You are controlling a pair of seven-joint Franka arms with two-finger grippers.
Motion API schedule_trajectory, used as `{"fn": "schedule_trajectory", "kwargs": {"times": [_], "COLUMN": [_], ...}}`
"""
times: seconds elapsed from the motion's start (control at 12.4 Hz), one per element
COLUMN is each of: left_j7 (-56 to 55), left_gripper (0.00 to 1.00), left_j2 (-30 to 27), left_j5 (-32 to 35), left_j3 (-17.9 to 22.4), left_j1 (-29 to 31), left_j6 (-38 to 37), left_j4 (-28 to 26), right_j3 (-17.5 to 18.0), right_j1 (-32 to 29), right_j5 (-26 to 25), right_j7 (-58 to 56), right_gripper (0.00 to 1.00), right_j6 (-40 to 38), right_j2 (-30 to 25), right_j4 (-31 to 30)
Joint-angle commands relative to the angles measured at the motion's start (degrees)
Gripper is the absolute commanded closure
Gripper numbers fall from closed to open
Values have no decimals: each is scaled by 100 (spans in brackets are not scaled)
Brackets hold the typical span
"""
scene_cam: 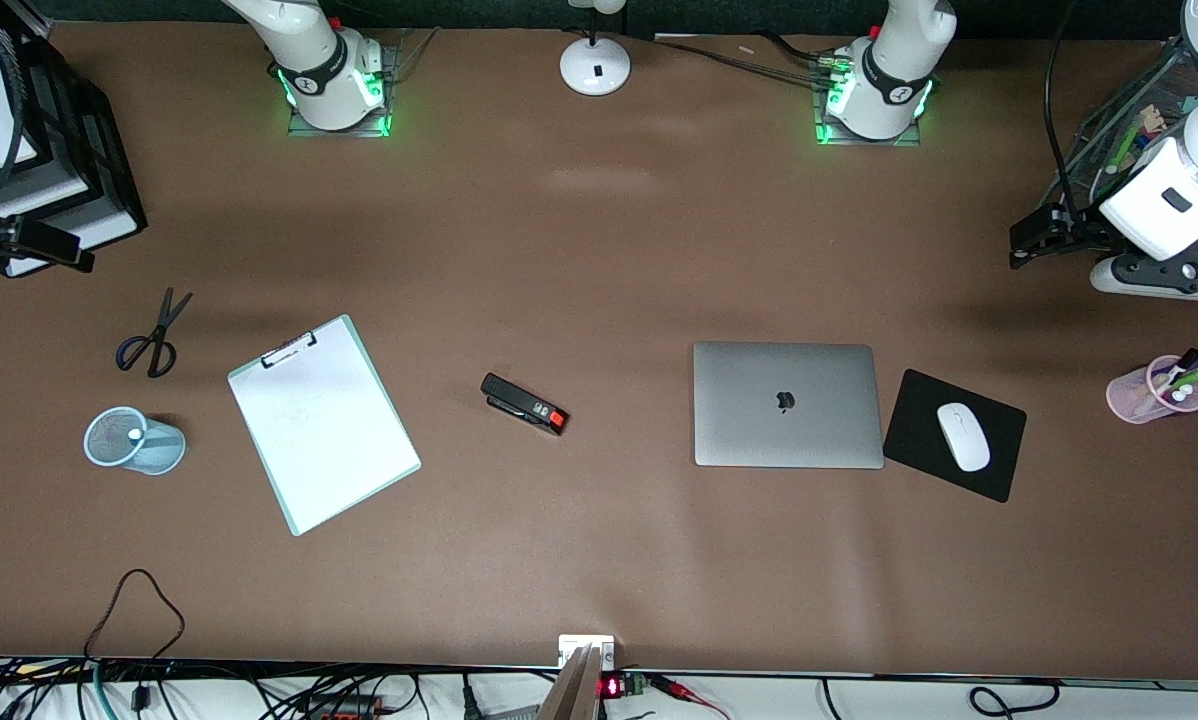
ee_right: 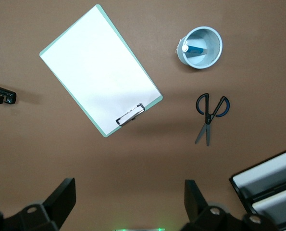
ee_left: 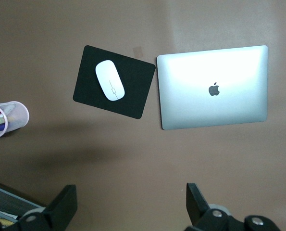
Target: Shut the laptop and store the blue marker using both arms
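Laptop (scene_cam: 786, 405) lay flat on the brown desk (scene_cam: 599, 250) with its lid down and the logo facing up, so I judged that half of the job finished. It sat just beside the black mouse pad (scene_cam: 954, 435), which carried a white mouse (scene_cam: 962, 436). The blue marker (ee_right: 195, 48) was inside the pale blue mesh cup (scene_cam: 134, 440) toward the right arm's end, leaning against the wall with its pale tip up, which I took to mean it was already stored. The left claw (ee_left: 130, 202) hung high above the left arm's end of the desk, fingers spread wide and holding nothing. The right claw (ee_right: 128, 197) hung the same way above the right arm's end, also spread and empty. I read both as parked clear of the work. Elsewhere a clipboard (scene_cam: 324, 425) lay askew between the mesh cup and a black stapler (scene_cam: 524, 403), scissors (scene_cam: 154, 335) lay farther from the front camera than the mesh cup, and a pink cup (scene_cam: 1157, 390) of pens stood near the desk's edge at the left arm's end. The matte surface showed soft glare and loose cables along its near edge.
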Motion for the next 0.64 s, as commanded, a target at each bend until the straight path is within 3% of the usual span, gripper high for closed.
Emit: {"fn": "schedule_trajectory", "kwargs": {"times": [0.0, 0.56], "left_j7": [-23, -23], "left_gripper": [0, 0], "left_j2": [-83, -83], "left_j5": [16, 16], "left_j3": [1, 1], "left_j1": [-5, -5], "left_j6": [-86, -95], "left_j4": [8, 8], "right_j3": [28, 28], "right_j1": [25, 7], "right_j5": [-72, -81], "right_j7": [80, 62], "right_gripper": [0, 0], "right_j6": [257, 151], "right_j2": [-550, -655], "right_j4": [-668, -633]}}
